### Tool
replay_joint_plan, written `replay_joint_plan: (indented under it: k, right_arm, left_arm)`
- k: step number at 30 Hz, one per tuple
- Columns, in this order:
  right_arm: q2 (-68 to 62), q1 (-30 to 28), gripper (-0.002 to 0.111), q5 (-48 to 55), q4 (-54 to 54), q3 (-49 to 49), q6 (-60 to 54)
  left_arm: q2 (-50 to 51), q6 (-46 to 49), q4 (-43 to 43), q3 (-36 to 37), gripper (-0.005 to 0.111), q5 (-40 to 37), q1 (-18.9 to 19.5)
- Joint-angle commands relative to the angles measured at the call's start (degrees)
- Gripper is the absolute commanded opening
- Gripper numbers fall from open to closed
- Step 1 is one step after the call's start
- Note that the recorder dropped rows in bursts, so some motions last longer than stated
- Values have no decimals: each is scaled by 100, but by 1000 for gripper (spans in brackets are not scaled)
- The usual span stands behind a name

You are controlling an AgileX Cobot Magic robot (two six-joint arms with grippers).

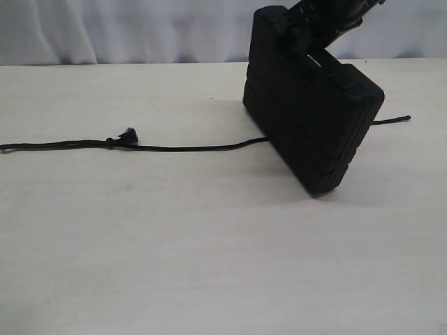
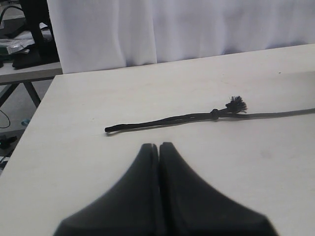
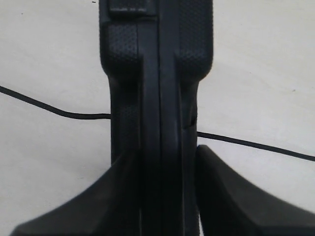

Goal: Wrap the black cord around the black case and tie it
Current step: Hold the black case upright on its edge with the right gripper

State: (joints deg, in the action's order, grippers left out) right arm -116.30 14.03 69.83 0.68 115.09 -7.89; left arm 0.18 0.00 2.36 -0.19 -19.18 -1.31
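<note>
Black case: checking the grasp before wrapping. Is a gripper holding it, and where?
The right gripper clamps the black case across its thickness at the raised upper edge; the left gripper is shut on nothing.

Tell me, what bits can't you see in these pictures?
- Exterior view: the black case hides the middle of the black cord; the cord's left end runs off the picture edge.
- Exterior view: the top edge cuts off most of the right claw.
- Right wrist view: the case covers where the cord passes it, so touching is unclear.
- Left wrist view: no case in frame.
</note>
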Motion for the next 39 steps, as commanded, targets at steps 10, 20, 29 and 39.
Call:
replay_joint_plan:
  k: [10, 20, 29, 39]
  right_arm:
    - [10, -16, 4, 14, 3, 5, -24]
    - [10, 5, 4, 14, 2, 5, 81]
    - [10, 5, 4, 14, 2, 5, 317]
    - [10, 5, 4, 14, 2, 5, 317]
  left_arm:
    - [-18, 0, -7, 19, 0, 65, 21]
    - [-18, 0, -7, 19, 0, 65, 21]
    - [-18, 0, -7, 19, 0, 65, 21]
    - [-18, 58, -607, 19, 0, 2565, 21]
